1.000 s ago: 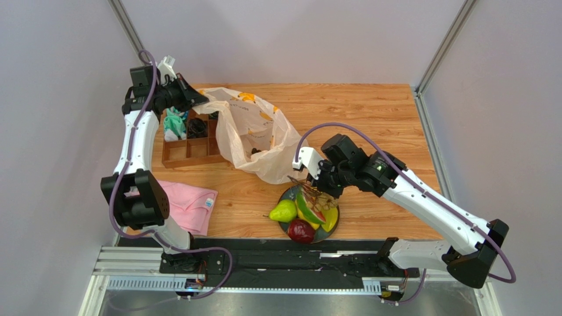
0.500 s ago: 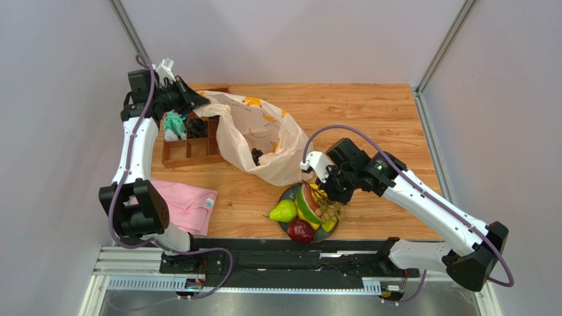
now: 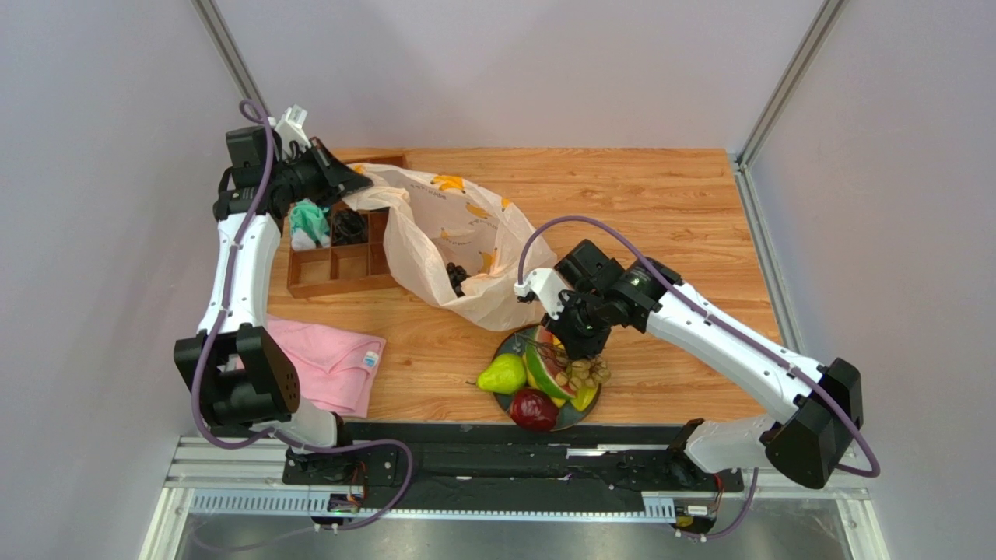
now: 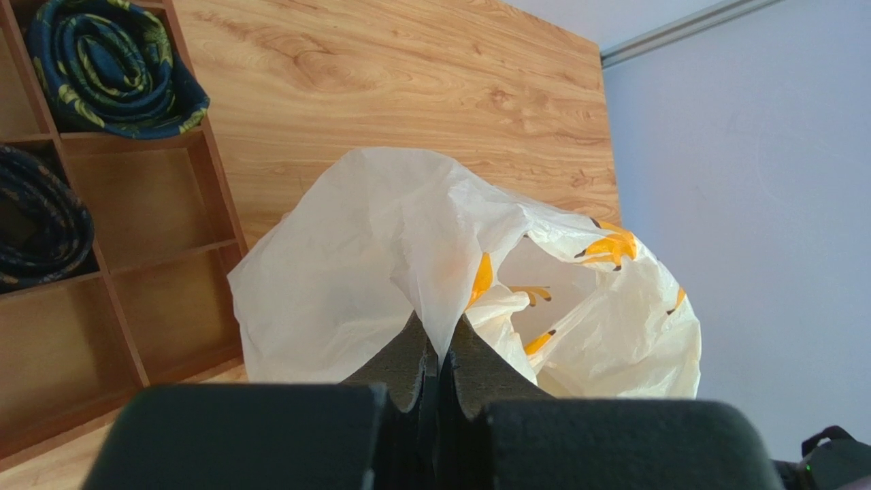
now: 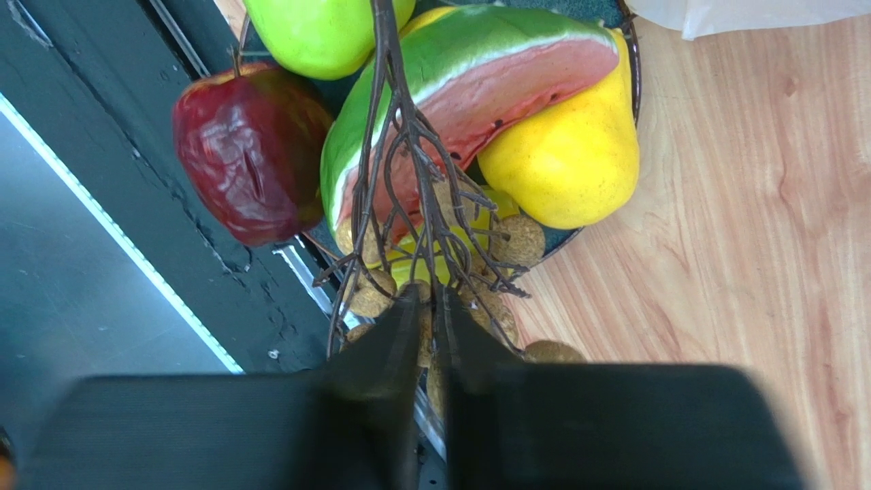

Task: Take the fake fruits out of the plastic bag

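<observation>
Over the plate [image 3: 593, 407], your right arm reaches out from its base, bends at the elbow and tips its wrist down. Your right gripper [image 5: 429, 316] is pinched almost closed on the thin brown stem of the pale grape bunch [image 5: 516, 240]. The grapes rest on the plate, on top of the other fruit. The watermelon slice [image 5: 480, 82], the yellow mango [image 5: 562, 153], the green pear [image 5: 322, 26] and the dark red apple [image 5: 250, 153] sit there too, packed tight and touching, right around the fingers.

At the far left, your left arm stands tall and stretches to the back of the table [image 3: 655, 198]. Your left gripper [image 4: 440, 357] is squeezed closed on a fold of the plastic bag [image 4: 358, 265] and holds it up, with the mouth open. The bag slumps between the wooden tray [image 3: 339, 274] and the plate, its near bulge just beside the plate. A small bunch of dark [image 3: 456, 277] grapes lies inside. Rolled socks [image 4: 112, 61] fill the tray's back boxes, under the left arm. A pink cloth [image 3: 327, 362] lies flat near the left base.
</observation>
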`<state>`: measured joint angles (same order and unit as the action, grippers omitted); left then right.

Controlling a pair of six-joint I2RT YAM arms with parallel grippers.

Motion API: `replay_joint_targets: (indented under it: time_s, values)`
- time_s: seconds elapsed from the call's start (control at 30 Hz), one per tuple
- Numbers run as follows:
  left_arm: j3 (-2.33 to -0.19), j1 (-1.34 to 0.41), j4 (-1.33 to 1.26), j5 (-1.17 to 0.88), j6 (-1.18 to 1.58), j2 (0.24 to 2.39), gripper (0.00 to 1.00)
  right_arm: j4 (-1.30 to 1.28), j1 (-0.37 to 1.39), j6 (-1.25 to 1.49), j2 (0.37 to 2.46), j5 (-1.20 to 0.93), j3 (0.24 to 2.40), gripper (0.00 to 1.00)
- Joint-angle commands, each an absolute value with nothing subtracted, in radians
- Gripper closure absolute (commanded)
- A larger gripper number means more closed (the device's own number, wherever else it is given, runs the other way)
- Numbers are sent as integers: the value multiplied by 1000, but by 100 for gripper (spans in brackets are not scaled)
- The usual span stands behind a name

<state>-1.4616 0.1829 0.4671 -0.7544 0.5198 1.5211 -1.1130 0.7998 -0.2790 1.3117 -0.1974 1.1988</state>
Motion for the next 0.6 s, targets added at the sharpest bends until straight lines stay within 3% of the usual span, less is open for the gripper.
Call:
replay_joint_targets:
  time_s: [0.0,0.03,0.13,0.57]
  values:
    - [-1445,178,425,-773,532,1473,100,-1069,796,-256,1333,-227,1267,71]
    - [-1443,178,423,-775,532,1471,100,-1068,798,-256,1338,-229,1272,58]
    - [-1439,178,416,-775,535,1471,100,-1062,798,-261,1351,-221,1295,43]
    - [-1427,178,391,-782,549,1474,100,-1077,796,-285,1362,-172,1424,40]
